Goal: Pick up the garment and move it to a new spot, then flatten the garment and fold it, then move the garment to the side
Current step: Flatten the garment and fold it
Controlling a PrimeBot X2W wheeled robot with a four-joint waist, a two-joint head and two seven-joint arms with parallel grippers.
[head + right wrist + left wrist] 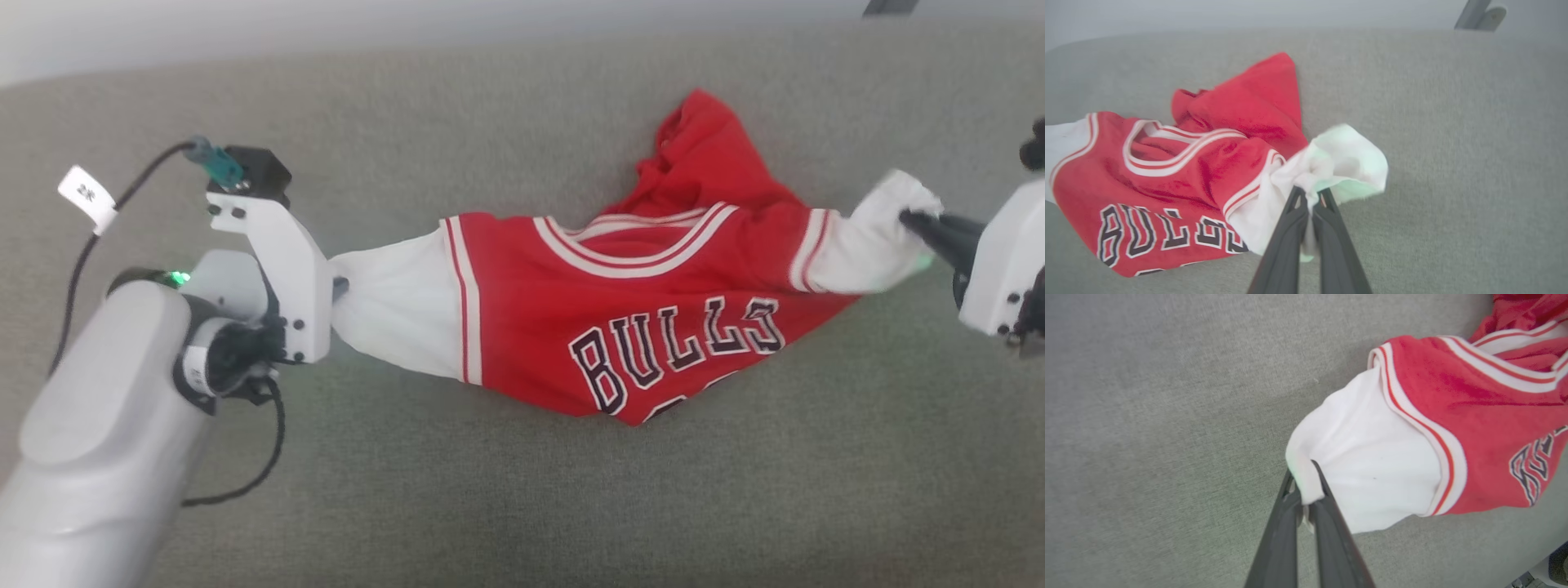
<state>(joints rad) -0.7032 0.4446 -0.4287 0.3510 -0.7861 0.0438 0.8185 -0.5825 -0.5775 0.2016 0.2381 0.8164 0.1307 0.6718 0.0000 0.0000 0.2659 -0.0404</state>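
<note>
Left arm: the pale forearm is reaching in from the lower left. A black cable is looping beside the wrist, and a white tag is sitting on the cable farther up.
Left jaws: they are pressing fully together, and the two dark fingers are pinching a fold at the end of the left white sleeve.
Surface: grey woven fabric is spreading out under everything.
Garment: the red shirt is lying at the middle of the surface, chest side up. It is stretching sideways between the two arms.
Lettering: the black-and-white word BULLS is running across the chest at a slant, and the cloth is folding under just below it.
Right jaws: they are coming in from the right edge and pressing fully together. The dark fingers are gripping the bunched end of the right white sleeve, where the cloth is showing a faint green tint.
Collar: the red-and-white striped neckline is curving open between the two sleeves.
Far part: the plain red back is crumpling into a peak beyond the collar, away from the robot.
Background: a pale strip is showing past the surface's far edge.
</note>
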